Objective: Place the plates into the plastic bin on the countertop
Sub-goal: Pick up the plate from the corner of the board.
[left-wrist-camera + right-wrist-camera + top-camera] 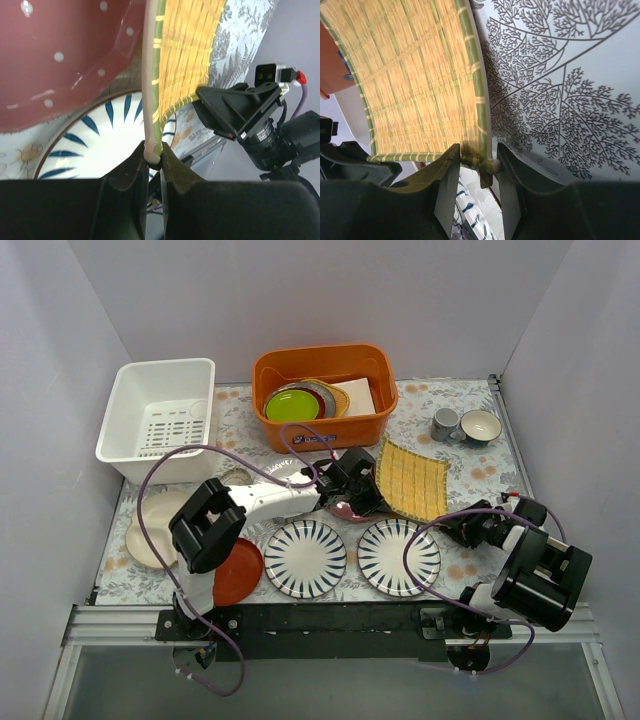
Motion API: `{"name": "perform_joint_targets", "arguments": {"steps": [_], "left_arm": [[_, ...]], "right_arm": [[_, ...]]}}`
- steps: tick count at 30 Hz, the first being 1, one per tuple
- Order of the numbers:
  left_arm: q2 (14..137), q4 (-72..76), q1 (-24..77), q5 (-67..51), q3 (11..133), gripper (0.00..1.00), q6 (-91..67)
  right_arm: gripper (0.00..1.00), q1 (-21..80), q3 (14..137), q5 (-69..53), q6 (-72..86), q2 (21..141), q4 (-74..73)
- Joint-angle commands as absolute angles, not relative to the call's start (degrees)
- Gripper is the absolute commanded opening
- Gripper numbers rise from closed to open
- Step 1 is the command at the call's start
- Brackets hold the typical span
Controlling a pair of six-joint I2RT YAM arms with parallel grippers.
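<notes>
My left gripper [362, 483] [154, 152] is shut on the left edge of a woven bamboo mat [412, 480] [187, 45], just above the pink scalloped plate [345, 510] [60, 55]. My right gripper [462, 530] [475, 160] is open, with the mat's near corner [420, 75] showing between its jaws. Two blue-striped plates [305, 558] [398, 556] and a red-orange plate [240, 575] lie at the front. Cream and white plates [150, 525] lie at the left. A speckled plate [282, 472] lies partly under my left arm. The white plastic bin [160, 415] stands at the back left.
An orange tub [325, 430] at the back middle holds a lime-green plate [292, 405] and other dishes. Two cups [465, 426] stand at the back right on the fern-printed countertop [470, 475]. Purple cables loop over the plates.
</notes>
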State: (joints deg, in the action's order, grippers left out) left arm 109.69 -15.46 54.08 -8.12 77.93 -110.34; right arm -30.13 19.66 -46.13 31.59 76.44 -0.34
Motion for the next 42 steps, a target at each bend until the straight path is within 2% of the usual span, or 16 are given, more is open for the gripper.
{"name": "perform_joint_targets", "arguments": {"steps": [1, 11, 14, 16, 17, 20, 25, 28, 29, 30, 32, 33, 36, 38, 42], "left_arm": [[101.6, -13.7, 55.9, -12.8, 75.9, 0.0, -111.4], [98.4, -13.2, 55.9, -15.8, 74.4, 0.0, -110.8], [98.1, -13.1, 55.9, -17.3, 74.3, 0.0, -110.3], [97.8, -13.1, 55.9, -17.8, 73.9, 0.0, -110.0], [97.4, -13.1, 56.0, -17.8, 73.8, 0.0, -110.0], [96.1, -13.1, 55.9, -17.1, 73.1, 0.0, -109.3], [94.8, -13.4, 55.9, -16.8, 73.9, 0.0, -107.6], [94.0, -14.9, 56.0, -15.7, 74.5, 0.08, -106.4], [93.6, -15.2, 55.9, -15.5, 74.4, 0.13, -105.9], [93.3, -15.8, 56.0, -14.5, 74.4, 0.27, -105.7], [92.6, -16.3, 55.9, -13.8, 73.7, 0.4, -105.2], [92.5, -16.9, 55.8, -13.6, 73.6, 0.51, -105.0], [92.6, -17.8, 55.7, -12.7, 72.9, 0.67, -104.2], [92.8, -18.3, 55.7, -11.8, 72.6, 0.72, -103.7], [92.8, -21.3, 55.5, -8.3, 72.4, 0.79, -101.7]], "right_arm": [[0.43, -29.5, 19.2, -49.7, 32.7, 76.6, 3.9], [0.43, -30.8, 16.3, -54.3, 37.3, 76.3, 12.7], [0.4, -31.2, 14.9, -56.2, 39.2, 76.4, 16.9], [0.31, -31.8, 14.0, -58.8, 41.1, 76.1, 20.0], [0.2, -32.2, 13.0, -59.6, 42.8, 75.6, 21.6], [0.01, -33.3, 12.6, -62.0, 44.6, 73.1, 24.8], [0.01, -33.6, 10.4, -61.2, 45.6, 67.2, 22.8], [0.01, -33.7, 10.1, -62.0, 45.6, 66.7, 23.7], [0.01, -33.7, 10.4, -62.1, 45.9, 67.2, 24.1], [0.01, -33.7, 10.4, -62.5, 46.8, 67.5, 25.3], [0.01, -33.7, 9.0, -63.7, 52.2, 68.5, 32.6], [0.01, -33.7, 8.3, -64.2, 54.0, 68.6, 35.7], [0.01, -33.7, 6.2, -65.8, 61.7, 69.9, 47.1], [0.01, -33.7, 4.7, -67.0, 68.6, 71.3, 57.0], [0.01, -33.7, 4.1, -67.8, 76.0, 72.9, 67.2]]}}
